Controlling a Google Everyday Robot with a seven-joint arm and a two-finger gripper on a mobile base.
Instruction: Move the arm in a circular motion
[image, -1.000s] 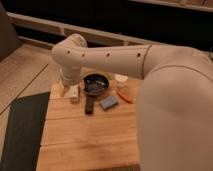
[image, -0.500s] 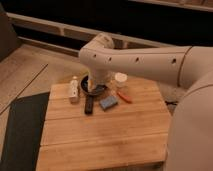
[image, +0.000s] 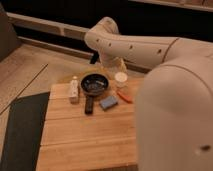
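Observation:
The arm (image: 150, 50) is thick, cream-white and rounded. It reaches from the large segment at the right (image: 175, 115) across to a bulbous joint at the top centre (image: 106, 29), then bends down. The gripper (image: 113, 65) hangs below that joint, behind the wooden table's far edge and just beyond the black pan (image: 94, 83). It is in view, but faint and blurred.
On the wooden table (image: 85, 145) lie a small white bottle (image: 74, 90), the pan with its handle towards me, a blue sponge (image: 108, 102), an orange item (image: 125, 96) and a white cup (image: 120, 77). A dark mat (image: 20, 130) lies left of the table. A ledge (image: 45, 25) runs behind.
The arm's bent joint has swung from above the bottle at the left to the right and farther back, now behind the pan.

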